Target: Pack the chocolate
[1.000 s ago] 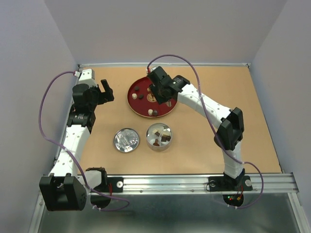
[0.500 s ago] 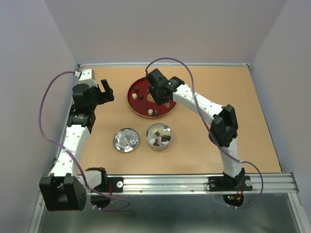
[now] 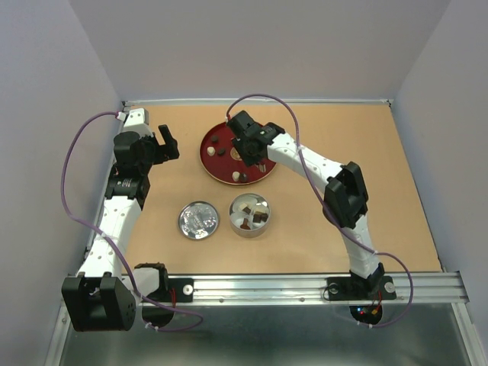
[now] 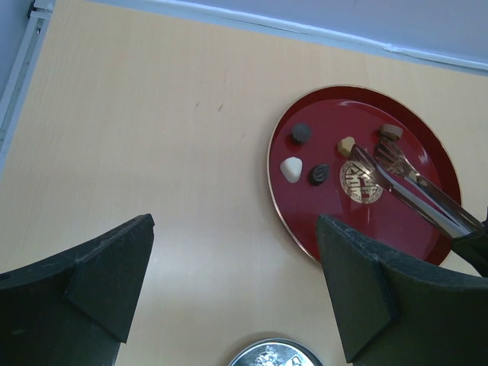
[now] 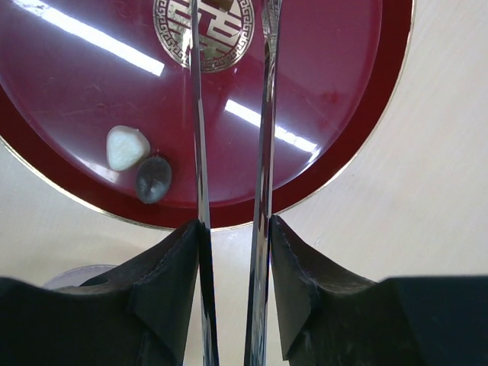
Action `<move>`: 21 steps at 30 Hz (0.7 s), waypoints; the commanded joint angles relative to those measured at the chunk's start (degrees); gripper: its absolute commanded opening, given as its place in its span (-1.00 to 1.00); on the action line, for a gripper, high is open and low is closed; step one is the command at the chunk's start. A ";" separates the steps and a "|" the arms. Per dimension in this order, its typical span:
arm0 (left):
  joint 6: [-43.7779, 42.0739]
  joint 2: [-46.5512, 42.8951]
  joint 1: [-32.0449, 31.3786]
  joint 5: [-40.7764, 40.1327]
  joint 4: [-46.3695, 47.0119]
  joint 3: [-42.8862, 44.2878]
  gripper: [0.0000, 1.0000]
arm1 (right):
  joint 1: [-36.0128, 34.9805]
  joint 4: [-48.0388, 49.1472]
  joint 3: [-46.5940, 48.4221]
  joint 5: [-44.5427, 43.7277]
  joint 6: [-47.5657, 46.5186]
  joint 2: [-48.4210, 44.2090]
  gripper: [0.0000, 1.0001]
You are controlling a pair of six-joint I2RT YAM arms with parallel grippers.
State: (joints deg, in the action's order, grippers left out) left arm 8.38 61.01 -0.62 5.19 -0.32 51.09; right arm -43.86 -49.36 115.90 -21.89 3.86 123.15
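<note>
Right gripper (image 5: 232, 252): is pinching the long metal tongs (image 5: 263, 114) near their rear end; tong blades are standing apart, gripping nothing, and hovering over the round red lacquer tray (image 5: 343, 91).
Left gripper (image 4: 236, 282): is hanging spread wide and empty, well apart at the table's left side.
Chocolate (image 4: 291, 168): small dark, brown and cream pieces are lying loose on the tray; a few are sitting in the open round metal tin (image 3: 232, 215), beside its lid (image 3: 198, 219).
Step, as judged: is lining up another pick. The next move is calling for blades straddling one piece, then squeezing gently.
</note>
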 commanded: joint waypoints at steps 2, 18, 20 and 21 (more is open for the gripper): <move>-0.56 -0.19 0.18 0.61 1.72 1.03 0.97 | 0.44 2.69 2.93 0.09 -1.13 0.86 -0.09; -0.65 -0.28 0.18 0.26 1.72 1.03 0.97 | 0.35 2.69 -2.69 -0.26 -1.57 -5.98 -0.49; -0.56 -0.28 0.18 0.26 1.72 0.94 0.97 | 0.44 2.61 -4.09 0.26 -1.40 -7.83 -0.50; -0.65 -0.28 0.18 0.26 1.72 0.94 0.97 | 0.44 2.61 -5.40 0.53 -1.22 -9.84 -0.50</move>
State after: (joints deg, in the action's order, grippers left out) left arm 8.38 61.01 -0.62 5.17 -0.32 51.09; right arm -43.83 -48.64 112.51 -21.71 2.55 121.73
